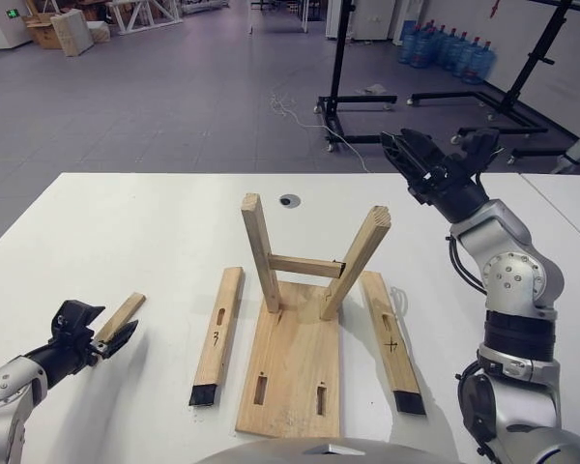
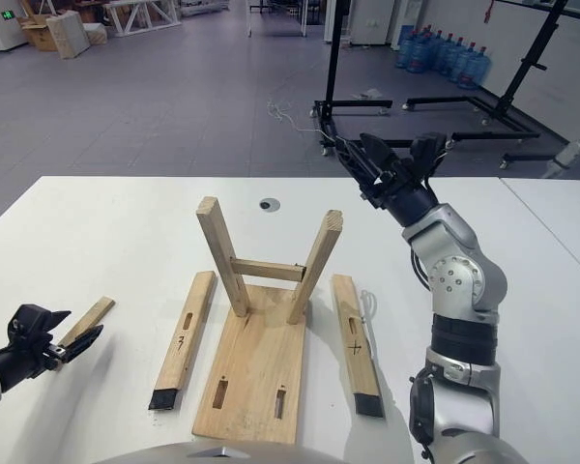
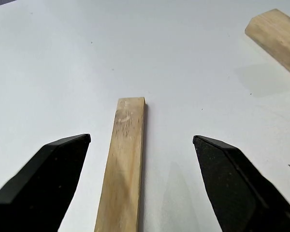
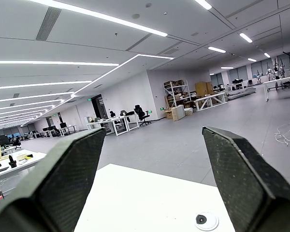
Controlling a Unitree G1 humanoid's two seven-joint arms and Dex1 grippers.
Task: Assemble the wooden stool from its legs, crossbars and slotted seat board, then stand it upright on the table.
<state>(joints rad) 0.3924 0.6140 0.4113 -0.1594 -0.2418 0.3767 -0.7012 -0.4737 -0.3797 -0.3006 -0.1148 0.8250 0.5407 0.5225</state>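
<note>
Between the spread fingers (image 3: 53, 179) of the left pincer (image 3: 141, 138) lies a crossbar (image 3: 125, 159).

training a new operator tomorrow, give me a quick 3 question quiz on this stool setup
1. True or false: all four legs stand in the seat board.
2. What lies between the open fingers of the left gripper? A a loose crossbar, B a leg, C nothing.
3. Is the right gripper open or shut?
Key: 1 false: two standing legs, two flat legs beside the board on the table. 2 A. 3 open.
</note>
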